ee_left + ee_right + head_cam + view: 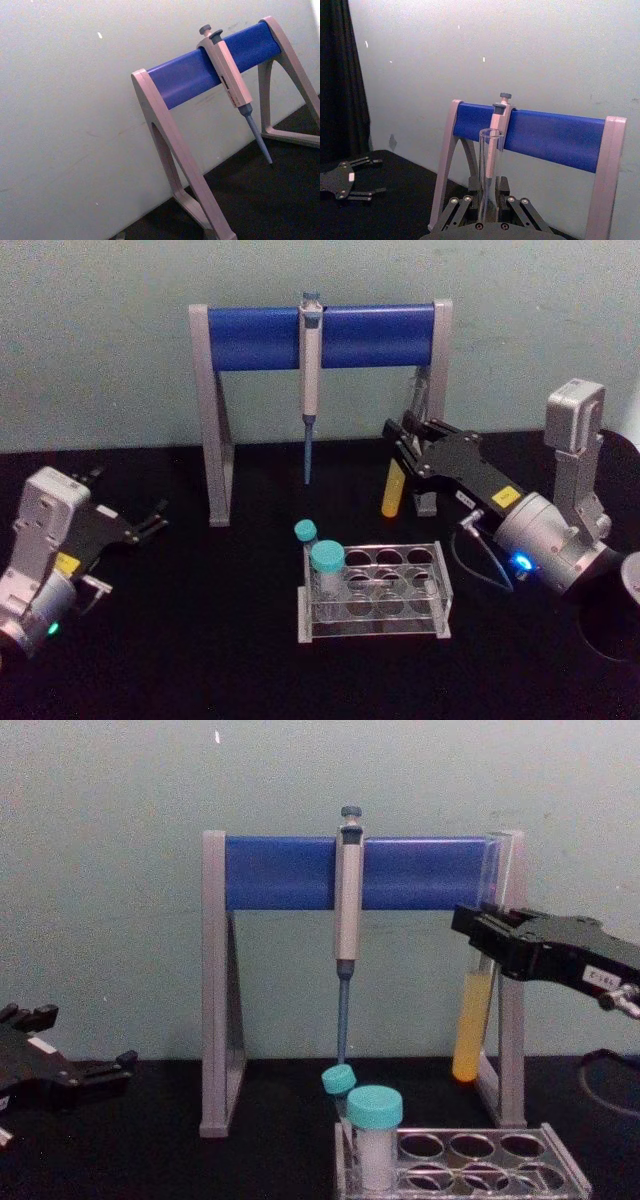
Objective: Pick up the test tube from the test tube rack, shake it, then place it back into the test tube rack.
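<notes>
Yellow-orange liquid filled the lower part of the test tube (pixel 470 1025), which hung upright above the worktop (pixel 200 650) at far right, beside the pipette stand's (pixel 290 872) right post. The right claw (pixel 482 935) was clamped on it, hiding its middle. The test tube rack (pixel 572 1168) sat near centre, its front cut off in the chest view. The left claw (pixel 128 498) rested at left, fingers apart.
</notes>
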You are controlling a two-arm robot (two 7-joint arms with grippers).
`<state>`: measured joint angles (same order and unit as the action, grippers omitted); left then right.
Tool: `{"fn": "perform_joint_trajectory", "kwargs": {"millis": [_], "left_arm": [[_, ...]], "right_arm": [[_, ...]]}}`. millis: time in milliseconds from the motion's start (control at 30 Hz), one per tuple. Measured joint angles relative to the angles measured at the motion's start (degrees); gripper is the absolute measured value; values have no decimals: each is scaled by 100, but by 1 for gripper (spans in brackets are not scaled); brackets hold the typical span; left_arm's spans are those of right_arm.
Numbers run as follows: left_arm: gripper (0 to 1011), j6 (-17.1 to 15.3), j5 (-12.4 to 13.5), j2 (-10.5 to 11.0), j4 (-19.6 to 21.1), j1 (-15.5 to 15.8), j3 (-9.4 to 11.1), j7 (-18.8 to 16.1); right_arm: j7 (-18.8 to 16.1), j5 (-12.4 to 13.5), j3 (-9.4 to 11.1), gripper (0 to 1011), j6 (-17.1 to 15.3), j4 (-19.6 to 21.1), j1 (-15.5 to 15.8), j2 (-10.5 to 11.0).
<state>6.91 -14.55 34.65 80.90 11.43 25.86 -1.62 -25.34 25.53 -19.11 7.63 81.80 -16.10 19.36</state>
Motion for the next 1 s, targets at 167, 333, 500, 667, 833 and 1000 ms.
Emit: {"fn": "perform_joint_trajectory", "kwargs": {"millis": [167, 333, 500, 667, 833, 1000], "left_arm": [[1010, 0, 0, 0, 0, 0, 0, 0], [1010, 0, 0, 0, 0, 0, 0, 0], [1010, 0, 0, 0, 0, 0, 0, 0], [1010, 0, 0, 0, 0, 0, 0, 0], [1010, 0, 0, 0, 0, 0, 0, 0], [1010, 0, 0, 0, 0, 0, 0, 0]], "right_arm": [[11, -5, 41, 230, -1, 26, 32, 1], [11, -10, 66, 230, -1, 39, 46, -17], [7, -17, 75, 230, -1, 55, 57, -27], [3, -19, 82, 230, -6, 68, 67, -30], [0, -27, 83, 230, -12, 73, 68, -35], [-25, -30, 83, 230, -24, 117, 88, -24]]}}
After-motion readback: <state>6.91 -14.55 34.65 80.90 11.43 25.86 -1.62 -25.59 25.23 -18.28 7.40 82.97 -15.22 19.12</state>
